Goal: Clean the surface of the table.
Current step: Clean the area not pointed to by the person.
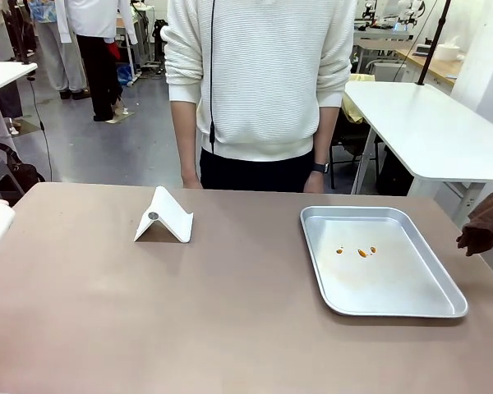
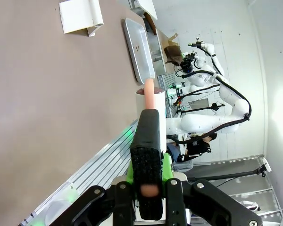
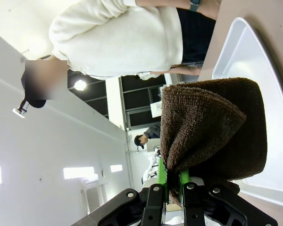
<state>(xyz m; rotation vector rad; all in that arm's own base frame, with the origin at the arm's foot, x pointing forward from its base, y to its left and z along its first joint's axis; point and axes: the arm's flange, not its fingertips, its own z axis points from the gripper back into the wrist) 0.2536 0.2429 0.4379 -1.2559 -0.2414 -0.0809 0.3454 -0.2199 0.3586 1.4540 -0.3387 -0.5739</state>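
While R jaws pinch brown cloth (image 3: 212,127) beside tray (image 1: 394,287), L jaws pressed together; white stand (image 1: 164,217) on table (image 1: 107,312).

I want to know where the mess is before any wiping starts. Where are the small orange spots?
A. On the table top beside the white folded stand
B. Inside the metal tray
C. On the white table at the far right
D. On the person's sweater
B: the orange spots lie on the floor of the metal tray, which rests on the table.

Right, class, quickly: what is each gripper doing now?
Left gripper: closed on a pink-tipped white cylinder.
Right gripper: closed on a brown cloth.
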